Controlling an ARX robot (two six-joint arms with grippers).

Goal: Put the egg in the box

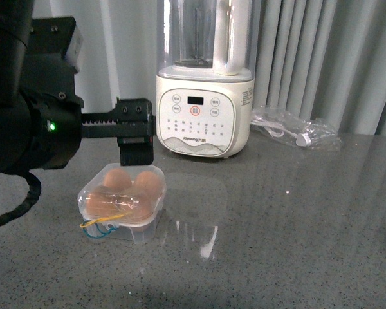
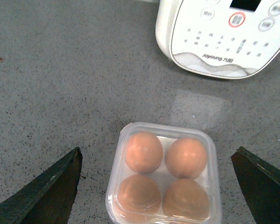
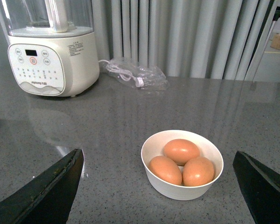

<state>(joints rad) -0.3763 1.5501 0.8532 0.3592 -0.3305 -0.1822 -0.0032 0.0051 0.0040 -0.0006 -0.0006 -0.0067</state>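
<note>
The box (image 1: 89, 193) is a small clear plastic case on the grey table, left of centre, with yellow and blue rubber bands (image 1: 100, 225) at its front. It holds four brown eggs (image 1: 118, 178). My left gripper (image 1: 136, 153) hovers open just behind and above it. In the left wrist view the box (image 2: 165, 126) lies between the spread fingers of the left gripper (image 2: 157, 154), and clear plastic covers the two nearer eggs. My right gripper (image 3: 157, 153) is open and empty, facing a white bowl (image 3: 177, 191) with three brown eggs (image 3: 181, 151).
A tall cream blender (image 1: 204, 77) with a clear jug stands behind the box; it also shows in the right wrist view (image 3: 49, 51). A crinkled clear bag with a white cable (image 1: 296, 132) lies at the back right. Grey curtains hang behind the table.
</note>
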